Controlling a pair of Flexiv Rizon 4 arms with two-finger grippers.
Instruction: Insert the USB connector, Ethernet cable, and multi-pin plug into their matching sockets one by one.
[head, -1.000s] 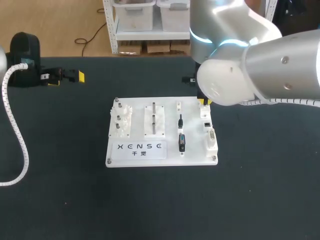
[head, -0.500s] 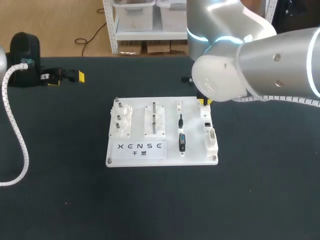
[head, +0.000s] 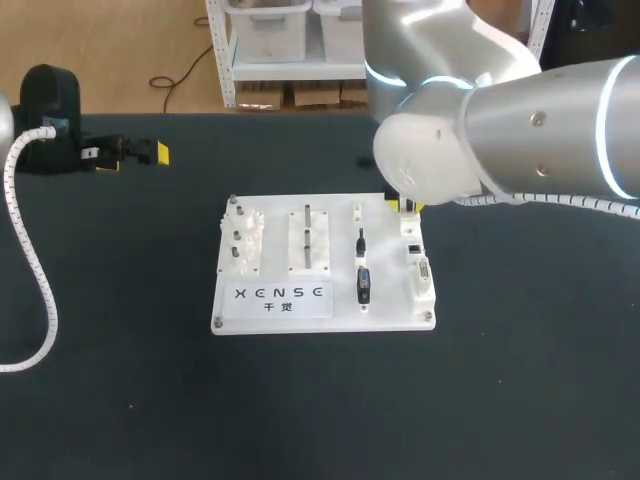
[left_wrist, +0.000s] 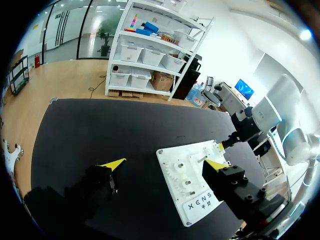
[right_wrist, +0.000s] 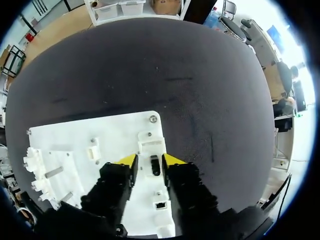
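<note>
Your right gripper (right_wrist: 150, 161) hangs over the board's (right_wrist: 115, 132) far corner, fingers narrowly parted astride a small dark part (right_wrist: 155, 165), probably to let go of it. A black connector (head: 364, 285) lies mid-board. Your left gripper (left_wrist: 165, 165), spread wide, sits aside, out of the way.

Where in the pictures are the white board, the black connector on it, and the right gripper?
white board (head: 388, 285): head view, bare surface beside the connector.
black connector (head: 363, 285): head view, middle of its body.
right gripper (right_wrist: 150, 161): right wrist view, midway between its yellow tips.
</note>
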